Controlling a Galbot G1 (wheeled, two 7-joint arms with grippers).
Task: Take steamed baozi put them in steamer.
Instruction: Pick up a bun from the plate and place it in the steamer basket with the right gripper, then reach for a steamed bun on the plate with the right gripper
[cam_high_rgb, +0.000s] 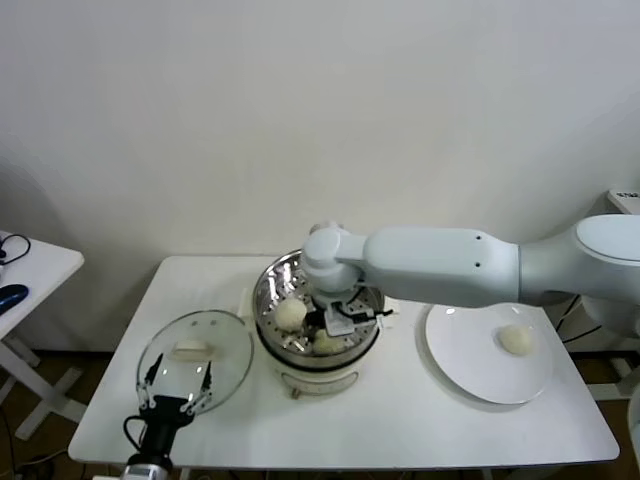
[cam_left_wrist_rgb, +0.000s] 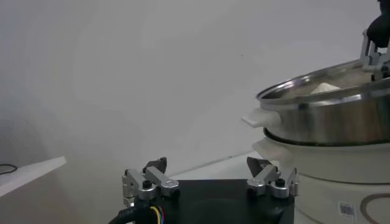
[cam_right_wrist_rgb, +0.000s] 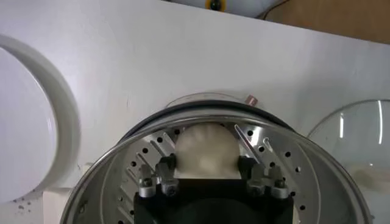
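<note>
The steel steamer (cam_high_rgb: 318, 300) stands mid-table on its white base. My right gripper (cam_high_rgb: 336, 322) reaches down inside it, opening around a cream-white baozi (cam_right_wrist_rgb: 204, 148) low over the perforated tray (cam_right_wrist_rgb: 277, 152); its fingers (cam_right_wrist_rgb: 166, 167) are letting go of the bun. In the head view this baozi (cam_high_rgb: 326, 343) shows by the near wall, and a second baozi (cam_high_rgb: 290, 314) lies on the tray to its left. A third baozi (cam_high_rgb: 516, 340) sits on the white plate (cam_high_rgb: 470, 370) at right. The fourth is hidden. My left gripper (cam_high_rgb: 178, 386) is open and empty near the table's front left.
The round glass lid (cam_high_rgb: 190, 352) with a white handle lies flat on the table left of the steamer, just beyond my left gripper. The left wrist view shows the steamer's wall (cam_left_wrist_rgb: 329, 115) and its side handle (cam_left_wrist_rgb: 259, 119). A small side table (cam_high_rgb: 30, 270) stands far left.
</note>
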